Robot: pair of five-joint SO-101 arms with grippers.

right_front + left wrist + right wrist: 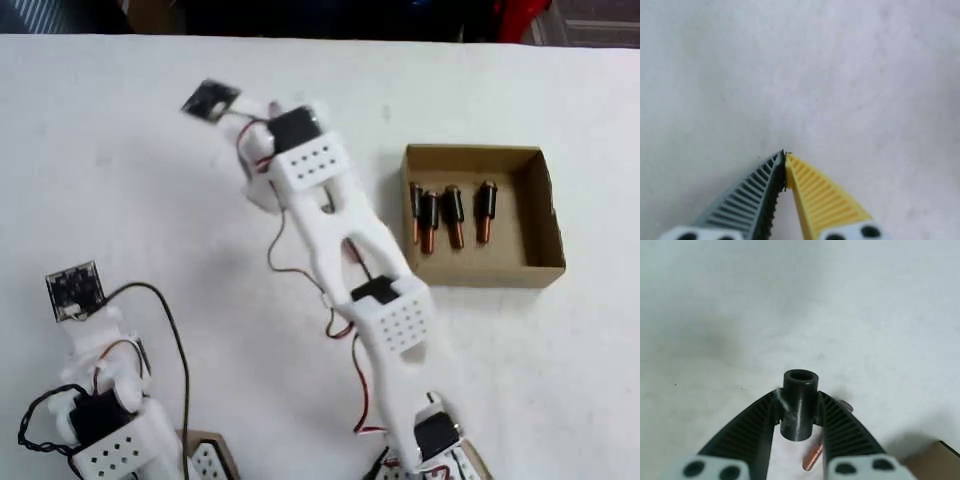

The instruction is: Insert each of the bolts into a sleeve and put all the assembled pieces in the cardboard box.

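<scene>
1. At the near-left of the tabletop (pixel 120 150), your left arm (pixel 100 420) sits well apart from the work. The left fingers (pixel 820 200) are closed tip to tip, holding nothing, over bare surface.
2. Toward the middle, your right arm (pixel 340 230) stretches far across the tabletop. The right fingers (pixel 760 425) are partly spread and clamped around a black sleeve (pixel 800 390), which stands upright with its bore open toward the wrist camera.
3. Just beneath those fingers a copper bolt (pixel 812 457) lies flat on the tabletop, its long axis crosswise to the sleeve's bore and partly hidden behind one finger. Your right arm is much nearer the bolt, though already occupied, so I judge it must go on to the bolt itself while the left stays parked.
4. At the right, the cardboard box (pixel 470 152) holds four assembled pieces (pixel 453 215) lying side by side, near the right arm.
</scene>
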